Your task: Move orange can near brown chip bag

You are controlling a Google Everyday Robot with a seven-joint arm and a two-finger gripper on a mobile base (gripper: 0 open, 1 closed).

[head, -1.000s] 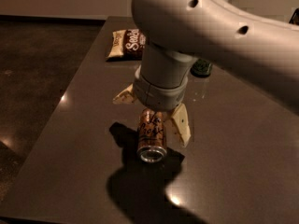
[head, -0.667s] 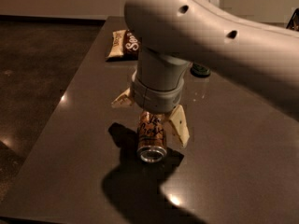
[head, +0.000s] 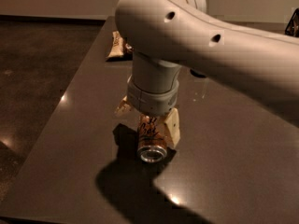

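Observation:
The orange can [head: 152, 139] lies on its side on the dark table [head: 84, 125], its silver top facing the camera. My gripper [head: 148, 119] points down over the can's far end, with one cream finger [head: 173, 127] against its right side and the other finger [head: 123, 107] off to its left, so the jaws are open and straddle the can. The brown chip bag [head: 116, 45] lies at the table's far left; my arm hides most of it, and only its cream end shows.
My large white arm [head: 210, 45] crosses the upper right and hides much of the table's back. A dark object [head: 198, 73] peeks out below it. The table's left edge [head: 60, 97] runs diagonally, with floor beyond it.
The upper arm has shifted and now covers more of the chip bag. The gripper has moved slightly lower and begun to close; the can stays in the same place.

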